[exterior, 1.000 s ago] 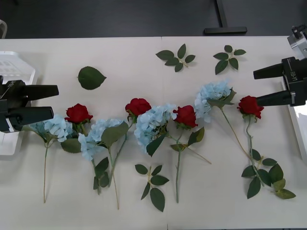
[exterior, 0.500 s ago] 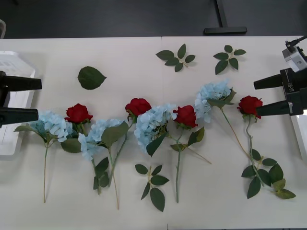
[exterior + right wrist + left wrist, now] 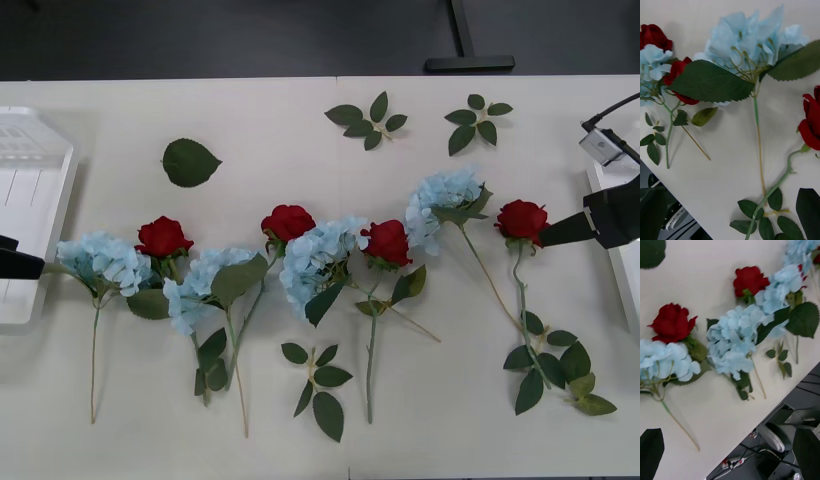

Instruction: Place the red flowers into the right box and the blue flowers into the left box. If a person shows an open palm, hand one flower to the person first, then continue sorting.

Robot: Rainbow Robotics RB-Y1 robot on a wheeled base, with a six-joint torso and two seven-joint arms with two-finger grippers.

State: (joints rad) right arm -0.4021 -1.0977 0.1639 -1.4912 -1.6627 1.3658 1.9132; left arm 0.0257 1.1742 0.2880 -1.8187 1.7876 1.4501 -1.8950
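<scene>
White table (image 3: 300,430) holds red flowers (image 3: 288,222) and blue flowers (image 3: 320,255) in a row between two boxes. Left gripper (image 3: 15,263) and right gripper (image 3: 600,222) flank the row; possibly spread, cannot tell.

Left arm: at the far left edge of the front view, one black finger of the left gripper (image 3: 18,265) pointing inward, roughly level. In the left wrist view, dark fingertips (image 3: 650,450) sit at both lower corners, spread wide apart.

Right arm: at the right edge, the right gripper (image 3: 590,222) pointing inward, one finger in frame. In its wrist view, fingertips (image 3: 809,210) likewise at both corners, spread.
</scene>
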